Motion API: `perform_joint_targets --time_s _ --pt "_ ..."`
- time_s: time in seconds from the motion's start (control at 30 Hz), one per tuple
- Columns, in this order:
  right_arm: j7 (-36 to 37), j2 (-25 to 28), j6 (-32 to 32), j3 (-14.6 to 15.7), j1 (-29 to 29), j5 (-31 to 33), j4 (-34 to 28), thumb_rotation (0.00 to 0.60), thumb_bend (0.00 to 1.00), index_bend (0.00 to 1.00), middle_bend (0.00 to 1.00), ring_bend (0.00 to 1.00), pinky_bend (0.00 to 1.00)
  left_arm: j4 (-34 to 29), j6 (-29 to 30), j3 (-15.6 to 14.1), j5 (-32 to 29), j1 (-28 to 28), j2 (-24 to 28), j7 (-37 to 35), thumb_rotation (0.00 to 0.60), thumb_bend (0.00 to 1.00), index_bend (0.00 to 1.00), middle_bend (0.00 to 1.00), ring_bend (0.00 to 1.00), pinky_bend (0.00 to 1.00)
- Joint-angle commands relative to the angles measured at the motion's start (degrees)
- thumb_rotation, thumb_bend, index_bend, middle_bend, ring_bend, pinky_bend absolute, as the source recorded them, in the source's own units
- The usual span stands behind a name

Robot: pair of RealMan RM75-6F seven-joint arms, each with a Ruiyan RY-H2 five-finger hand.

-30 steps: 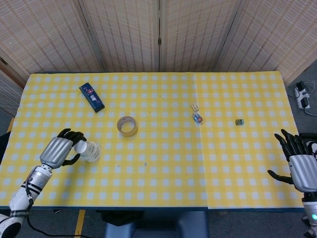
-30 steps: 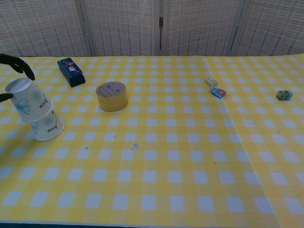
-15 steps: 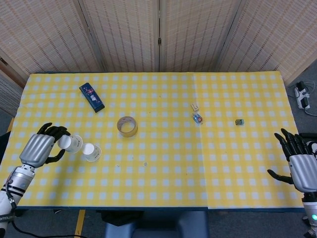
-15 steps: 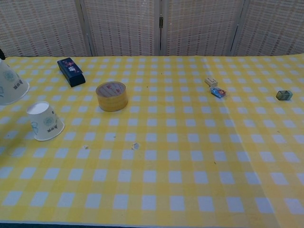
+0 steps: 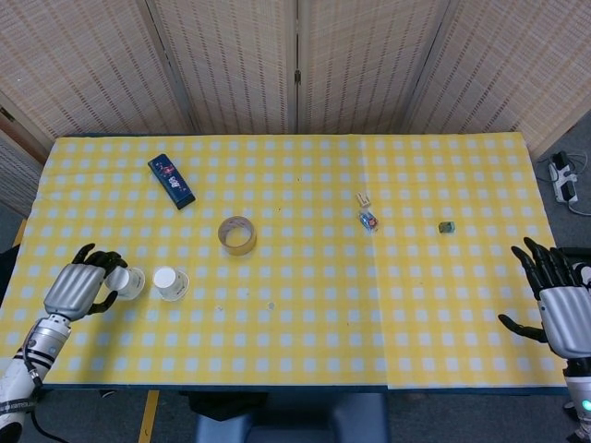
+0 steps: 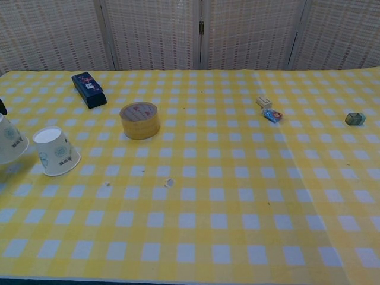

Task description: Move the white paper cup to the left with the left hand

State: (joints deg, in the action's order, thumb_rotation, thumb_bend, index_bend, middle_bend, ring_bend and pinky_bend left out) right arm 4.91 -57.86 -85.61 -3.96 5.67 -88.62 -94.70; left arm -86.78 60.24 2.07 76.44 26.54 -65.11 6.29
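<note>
My left hand [image 5: 78,291] grips a white paper cup [image 5: 127,281] near the table's left edge, its fingers wrapped around the cup. In the chest view this cup [image 6: 10,141] shows upside down at the far left, low over the cloth, with only a dark fingertip of the hand above it. Just to its right a second white paper cup [image 5: 171,282] stands upside down by itself [image 6: 55,152]. My right hand [image 5: 559,309] hovers at the table's right edge, fingers spread and holding nothing.
A roll of yellow tape [image 5: 237,234] lies right of the cups, toward the middle. A dark blue box [image 5: 172,180] sits at the back left. Small items [image 5: 367,218] and a small cube [image 5: 447,227] lie on the right half of the yellow checked cloth.
My left hand lifted the upper cup off the lower one, carried it left and lowered it beside the other. The right hand stayed still.
</note>
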Motion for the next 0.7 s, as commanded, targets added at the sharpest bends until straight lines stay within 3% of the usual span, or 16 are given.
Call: perform_joint_targets --time_s 0.03,0.47,0.7 --pt "-0.1 0.0 0.0 0.1 -0.1 0.0 -0.1 0.6 0.1 0.0 0.0 0.02 0.0 2.2 -1.2 -0.3 0.2 0.5 -2.0 0.0 0.6 0.46 0.45 0.25 0.2 0.09" --pt "-0.2 0.1 0.2 0.2 -0.3 0.4 -0.3 0.6 0.1 0.0 0.0 0.02 0.0 5.6 -2.4 0.1 0.2 1.3 -5.3 -0.5 0.6 0.46 0.42 0.25 0.2 0.09" --pt "-0.1 0.0 0.4 0.2 -0.2 0.5 -0.2 0.6 0.1 0.0 0.0 0.02 0.0 5.7 -2.6 0.1 -0.2 1.4 -5.6 0.9 0.6 0.45 0.28 0.23 0.17 0.09"
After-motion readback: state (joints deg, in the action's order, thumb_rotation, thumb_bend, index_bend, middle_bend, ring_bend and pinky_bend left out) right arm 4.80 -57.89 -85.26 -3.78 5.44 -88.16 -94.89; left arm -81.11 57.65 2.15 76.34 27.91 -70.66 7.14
